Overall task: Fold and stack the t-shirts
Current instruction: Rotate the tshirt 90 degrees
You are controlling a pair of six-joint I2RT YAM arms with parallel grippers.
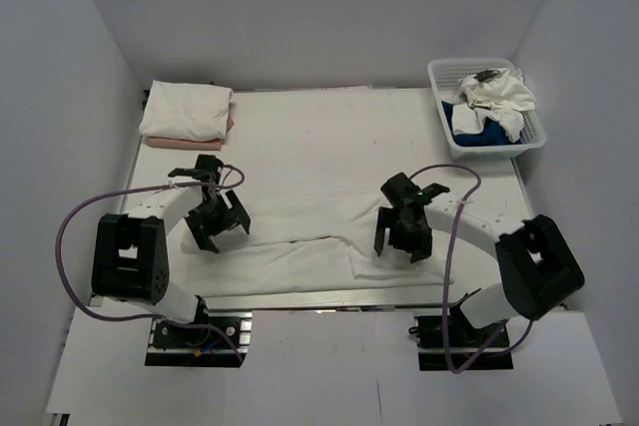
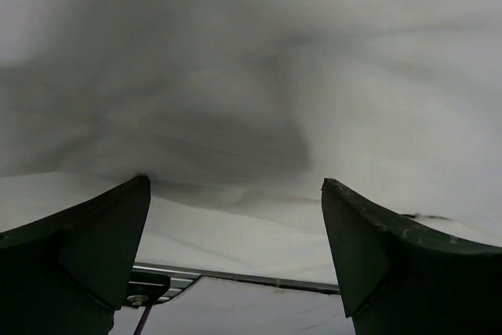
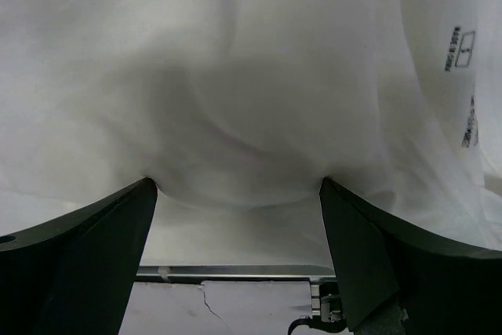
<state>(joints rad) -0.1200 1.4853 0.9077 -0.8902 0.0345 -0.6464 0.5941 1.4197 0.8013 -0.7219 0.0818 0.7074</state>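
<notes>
Both arms crouch low over the near hem of the flat white cotton t-shirt [image 1: 300,172]. The left gripper [image 1: 222,228] and right gripper [image 1: 397,241] gape wide, holding nothing. Only the right wrist view catches dark printed lettering [image 3: 463,49] on the cloth. Beyond the shirt's far-left corner lies a stack of folded white and pale pink shirts [image 1: 187,112]; far right stands a white plastic basket [image 1: 469,63].

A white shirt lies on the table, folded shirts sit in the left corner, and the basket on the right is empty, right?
No, the basket holds crumpled white and blue clothes, as the top external view shows. The rest is right.
</notes>
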